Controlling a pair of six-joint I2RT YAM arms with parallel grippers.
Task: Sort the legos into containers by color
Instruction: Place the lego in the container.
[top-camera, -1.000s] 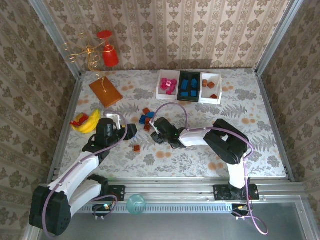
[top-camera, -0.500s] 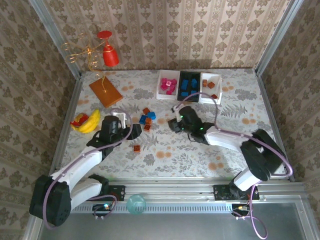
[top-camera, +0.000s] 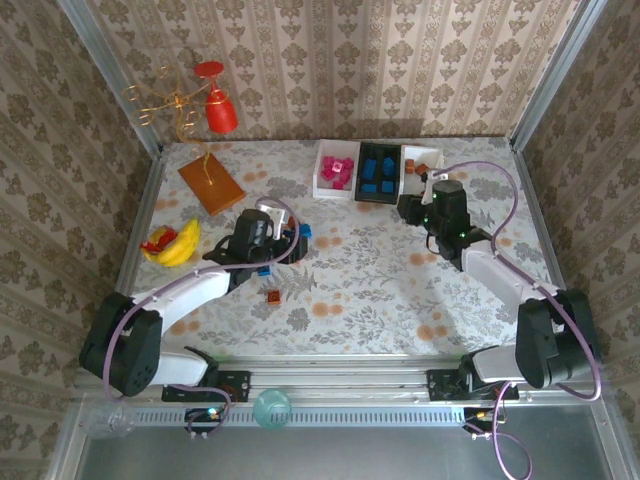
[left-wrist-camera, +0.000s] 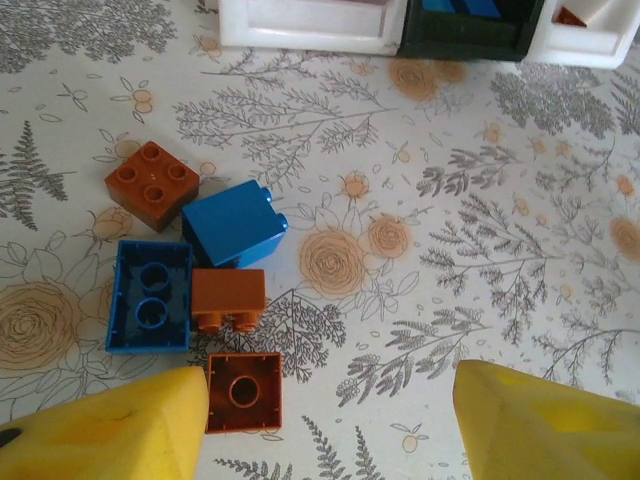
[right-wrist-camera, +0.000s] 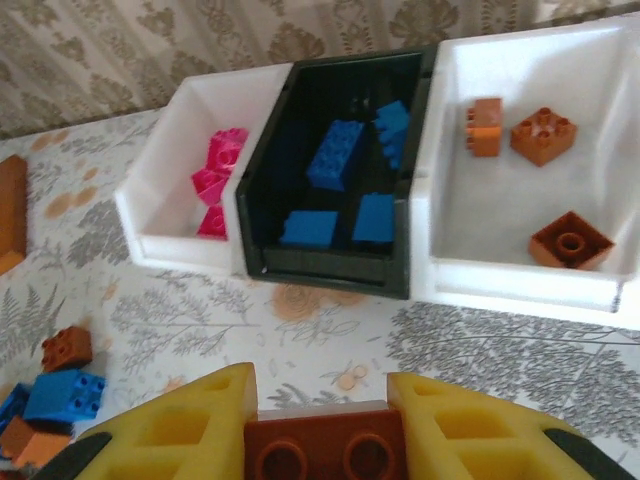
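Swinging away from the middle of the floral-patterned surface (top-camera: 380, 290), the right claw (right-wrist-camera: 325, 425) has travelled back to the row of trays, while the left claw (left-wrist-camera: 330, 425) has slid from beside the yellow banana toy (top-camera: 175, 243) to above the loose pile. The right claw is narrow, pinching a small brown plastic brick (right-wrist-camera: 325, 448) between its yellow foam pads (right-wrist-camera: 200, 425). That brick's long axis runs straight across from pad to pad, with two studs facing the wrist camera. It sits just short of the trays, roughly in front of the black rectangular tray (right-wrist-camera: 330, 275) of blue bricks, which has a white rectangular tray (right-wrist-camera: 500, 285) with three brown bricks on one side and a white tray (right-wrist-camera: 170, 245) of pink bricks on the other. The left claw stands wide and holds nothing. A hollow-side-up brown brick (left-wrist-camera: 245, 392) lies just beside one finger. Beyond it are an upturned blue brick (left-wrist-camera: 152, 296), long axis pointing away from the claw, a short brown brick (left-wrist-camera: 228, 298) with studs toward the claw, a blue block (left-wrist-camera: 235, 222) and a four-stud brown brick (left-wrist-camera: 152, 184), studs up.
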